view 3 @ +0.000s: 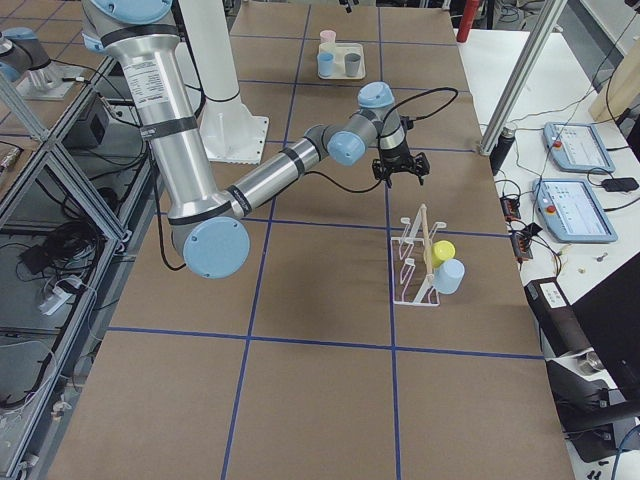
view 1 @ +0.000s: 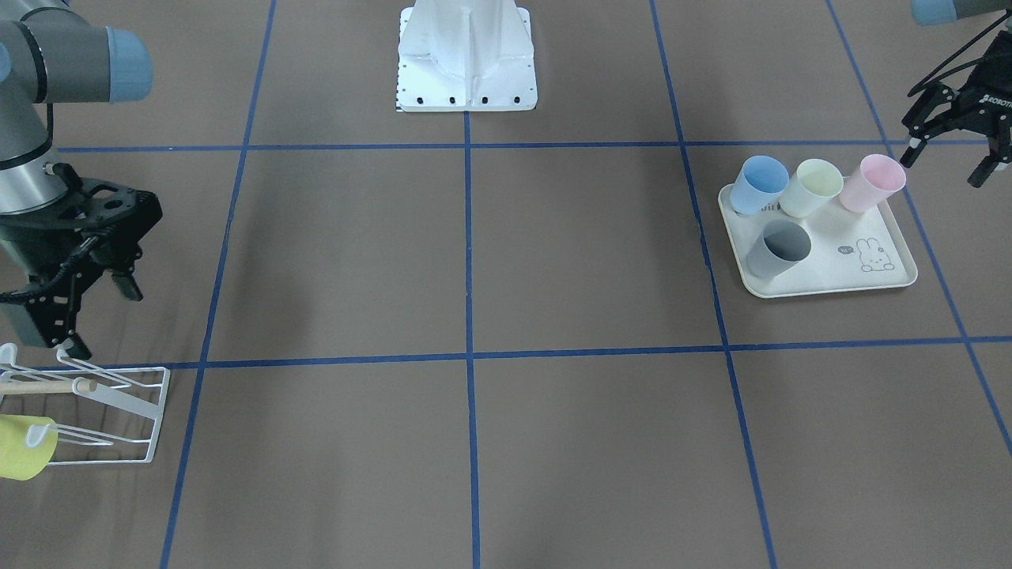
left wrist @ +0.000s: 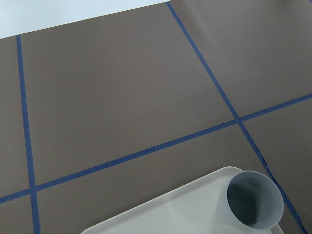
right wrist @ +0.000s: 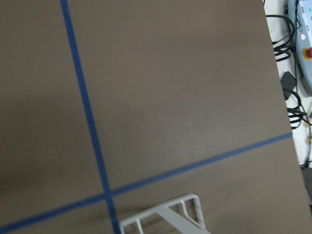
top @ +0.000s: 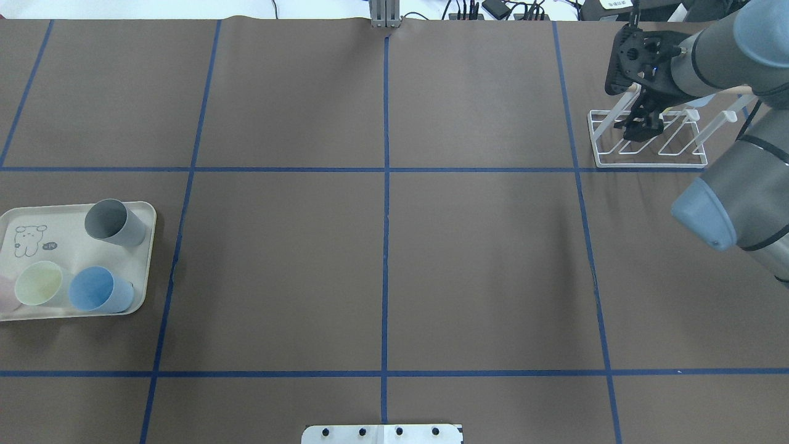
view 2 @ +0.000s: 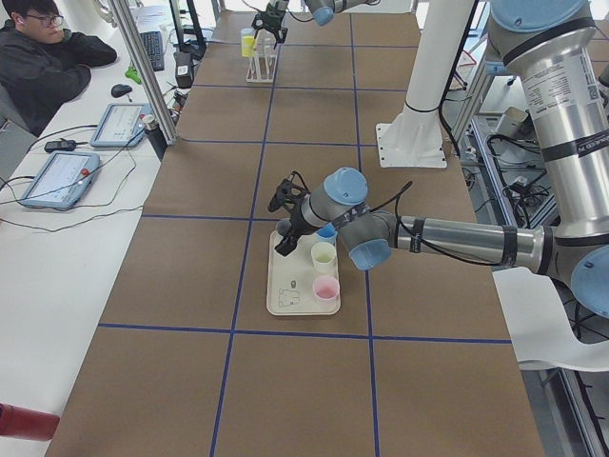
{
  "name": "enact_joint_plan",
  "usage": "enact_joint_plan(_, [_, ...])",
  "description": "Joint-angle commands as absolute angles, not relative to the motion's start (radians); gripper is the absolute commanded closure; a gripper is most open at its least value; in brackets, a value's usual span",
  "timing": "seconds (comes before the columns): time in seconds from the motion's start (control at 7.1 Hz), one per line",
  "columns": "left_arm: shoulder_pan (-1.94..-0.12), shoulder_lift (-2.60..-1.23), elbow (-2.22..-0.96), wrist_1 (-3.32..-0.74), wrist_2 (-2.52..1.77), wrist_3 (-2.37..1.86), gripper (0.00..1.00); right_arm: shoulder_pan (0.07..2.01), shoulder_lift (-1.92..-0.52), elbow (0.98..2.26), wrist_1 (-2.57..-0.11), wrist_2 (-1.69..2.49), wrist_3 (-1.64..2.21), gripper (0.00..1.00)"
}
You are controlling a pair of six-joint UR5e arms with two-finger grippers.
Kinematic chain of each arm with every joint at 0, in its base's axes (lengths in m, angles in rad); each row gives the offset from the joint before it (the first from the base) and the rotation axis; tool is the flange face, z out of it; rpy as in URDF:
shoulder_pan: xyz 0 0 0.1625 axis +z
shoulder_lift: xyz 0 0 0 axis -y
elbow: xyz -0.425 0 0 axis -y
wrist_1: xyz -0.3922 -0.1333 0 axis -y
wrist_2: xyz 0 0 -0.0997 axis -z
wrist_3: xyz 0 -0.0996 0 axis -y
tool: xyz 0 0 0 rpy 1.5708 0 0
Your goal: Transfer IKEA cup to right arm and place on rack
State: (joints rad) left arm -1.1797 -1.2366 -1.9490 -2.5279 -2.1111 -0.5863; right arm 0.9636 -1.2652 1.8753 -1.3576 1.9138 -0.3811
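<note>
**Beside the rack, your right gripper is empty; the left one waits at the tray**

At the table's right end, your right gripper point(view 1: 103, 316) hangs raised over the end of the rack point(view 1: 134, 403) that faces the table's middle. Its jaws are spread wide with nothing between them. Two cups sit on the rack's prongs: a yellow cup point(view 1: 24, 446) and, beside it, a light-blue cup point(view 3: 450, 276).

At the other end, your left gripper point(view 1: 945, 167) is also wide open and holds nothing. It hovers much higher than the pink cup point(view 1: 870, 182), apart from it. That cup stands upright on the cream tray point(view 1: 830, 276), in a row with a pale yellow cup point(view 1: 814, 186) and a blue cup point(view 1: 757, 183) along the tray's robot-side edge. A grey cup point(view 1: 779, 249) stands alone near the tray's corner on the side facing the table's middle.
</note>
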Motion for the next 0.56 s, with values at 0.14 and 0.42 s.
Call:
enact_joint_plan(0.14, [-1.039, -1.299, -1.922, -2.528, -2.022, -0.789, 0.0, 0.809, -1.218, 1.95, -1.356, 1.96, 0.011, 0.01])
enact_joint_plan(0.42, [-0.919, -1.373, -1.838, -2.536, -1.887, -0.903, 0.0, 0.746, -1.166, 1.953, -1.359, 1.948, 0.153, 0.01])
